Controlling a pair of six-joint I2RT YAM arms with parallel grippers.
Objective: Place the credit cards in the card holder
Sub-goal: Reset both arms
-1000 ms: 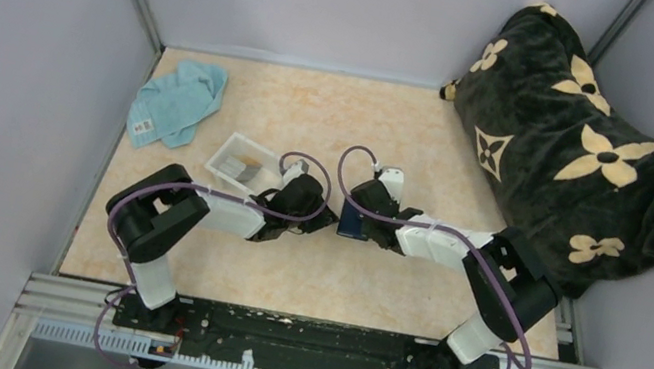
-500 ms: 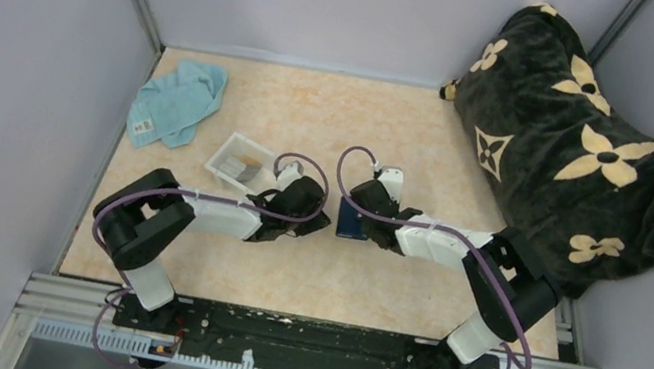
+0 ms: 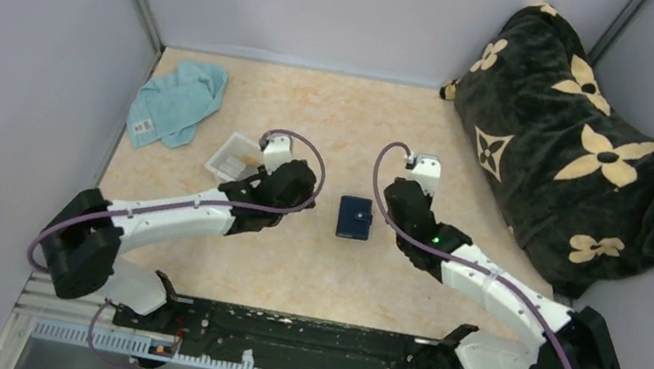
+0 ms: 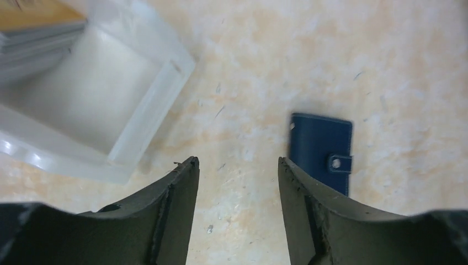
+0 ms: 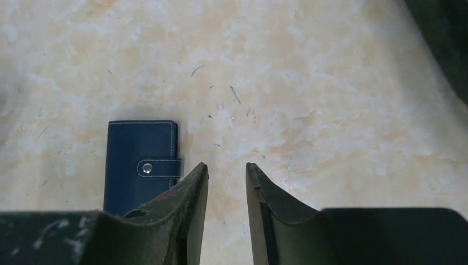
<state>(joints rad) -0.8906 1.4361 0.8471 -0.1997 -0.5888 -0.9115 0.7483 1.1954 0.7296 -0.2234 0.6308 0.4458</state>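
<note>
The card holder (image 3: 355, 218) is a navy wallet lying flat on the table, its snap strap fastened, between my two arms and touched by neither. My left gripper (image 3: 285, 187) hangs open and empty above the table, with the card holder (image 4: 322, 149) to its right and the clear tray (image 4: 138, 118) to its left. The credit cards (image 4: 33, 25), grey with an orange one on top, lie stacked in that tray. My right gripper (image 3: 410, 209) is open with nothing between its fingers (image 5: 226, 165); the card holder (image 5: 142, 165) lies just left of its left finger.
A teal cloth (image 3: 177, 102) lies at the back left. A big black blanket with cream flowers (image 3: 573, 147) fills the back right corner. Grey walls close in the table on three sides.
Both arms have drawn back and risen from the card holder, left arm leftward, right arm rightward. Both grippers have opened. The card holder now lies alone on the table.
</note>
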